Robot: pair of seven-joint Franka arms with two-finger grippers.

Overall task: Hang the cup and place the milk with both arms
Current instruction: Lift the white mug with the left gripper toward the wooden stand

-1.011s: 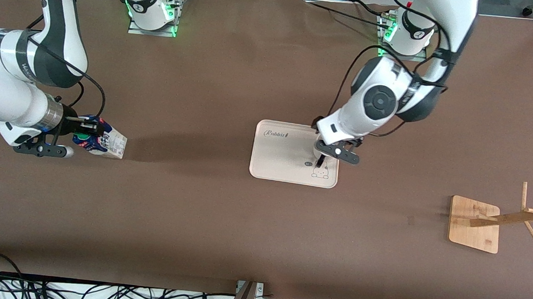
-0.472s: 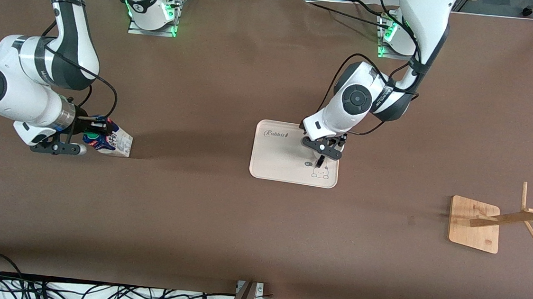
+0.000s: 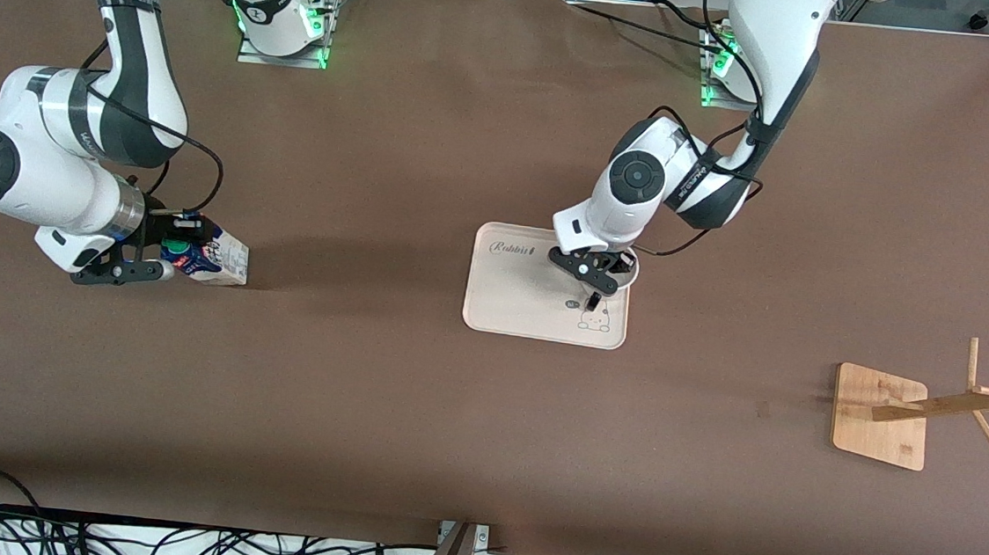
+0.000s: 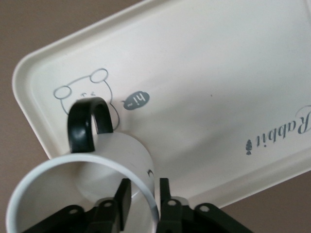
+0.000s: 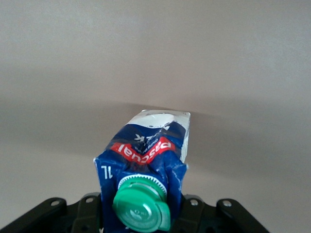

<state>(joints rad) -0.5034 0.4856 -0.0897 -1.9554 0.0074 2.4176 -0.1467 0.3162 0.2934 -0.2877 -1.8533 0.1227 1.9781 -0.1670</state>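
Note:
The cup (image 3: pixel 627 269) stands on the cream tray (image 3: pixel 511 288), its black handle (image 4: pixel 85 121) toward the bear drawing. My left gripper (image 3: pixel 605 273) is low over it and closing. In the left wrist view (image 4: pixel 144 194) one finger is inside the cup (image 4: pixel 131 155) and one outside, with its rim between them and a gap on each side. My right gripper (image 3: pixel 170 256), at the right arm's end of the table, is shut on the top of the milk (image 3: pixel 212 260) beside its green cap (image 5: pixel 141 204). The carton (image 5: pixel 146 150) is low at the table; contact cannot be told.
A wooden rack (image 3: pixel 881 416) with slanted pegs stands at the left arm's end of the table, nearer to the front camera than the tray (image 4: pixel 204 87). Bare brown table lies between the milk and the tray. Cables lie along the table's front edge.
My left arm has come down and its fingers now straddle the cup's rim. My right gripper has carried the milk a little toward the tray's end and set it more upright.

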